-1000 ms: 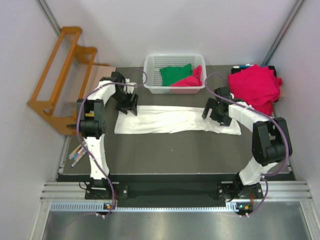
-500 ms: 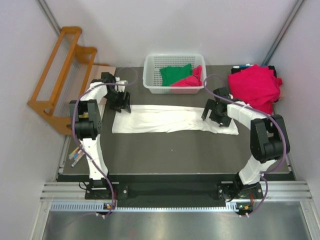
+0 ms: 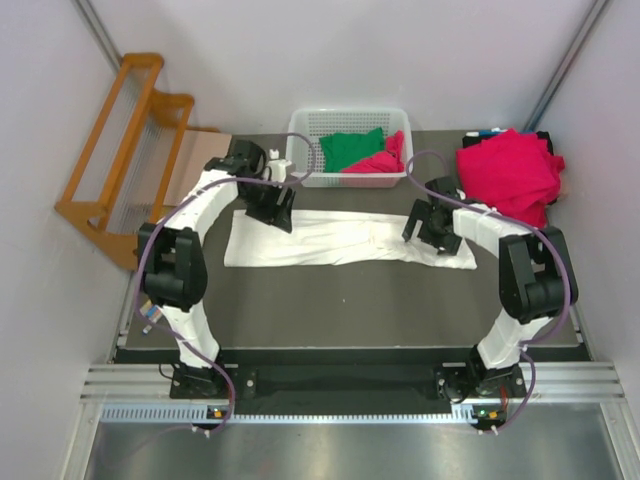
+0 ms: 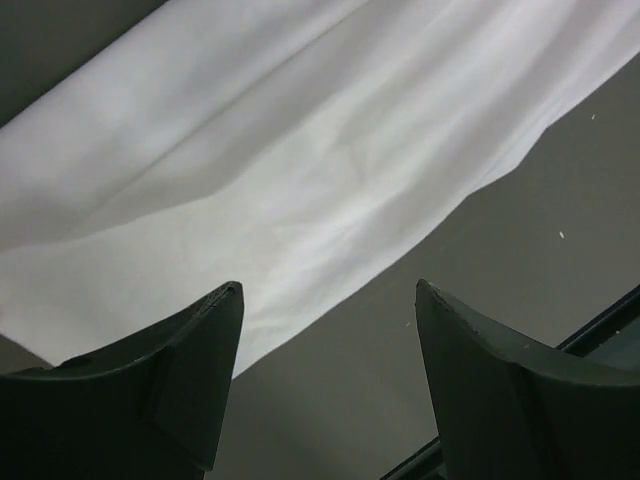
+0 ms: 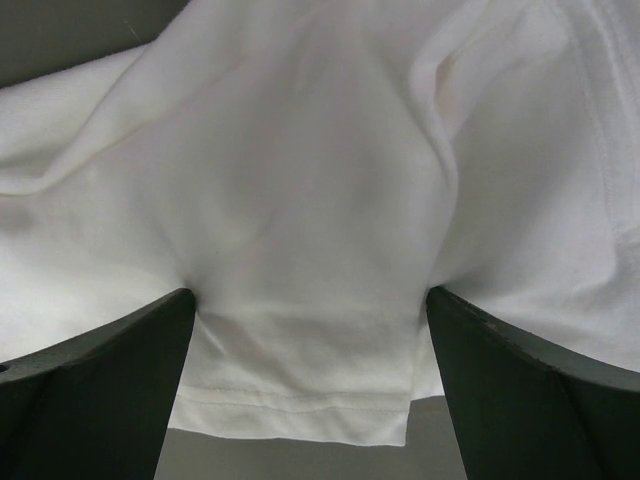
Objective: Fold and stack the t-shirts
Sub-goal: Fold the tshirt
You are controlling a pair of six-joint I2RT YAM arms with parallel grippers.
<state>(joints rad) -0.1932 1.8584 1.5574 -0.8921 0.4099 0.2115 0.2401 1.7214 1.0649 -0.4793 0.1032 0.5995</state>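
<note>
A large white t-shirt [image 3: 330, 240] lies folded into a long strip across the dark table. My left gripper [image 3: 278, 210] hovers over the strip's far edge, left of its middle. In the left wrist view it [image 4: 328, 292] is open and empty, with bare table between the fingers and the white cloth [image 4: 300, 150] just ahead. My right gripper [image 3: 430, 228] is at the strip's right end. It [image 5: 308, 298] stands wide open, fingertips pressed down on the white cloth [image 5: 310, 180], a hemmed flap lying between them. A green t-shirt [image 3: 350, 148] and a crimson one [image 3: 378, 162] sit in the basket.
The white lattice basket [image 3: 297, 150] stands at the back centre, close behind the left gripper. A heap of crimson t-shirts [image 3: 510, 175] fills the back right corner. An orange wooden rack [image 3: 120, 160] stands off the table's left side, with pens [image 3: 150, 315] near the left edge.
My left arm has swung right, from the strip's left end to a spot along its far edge near the basket. The right arm has stayed put.
</note>
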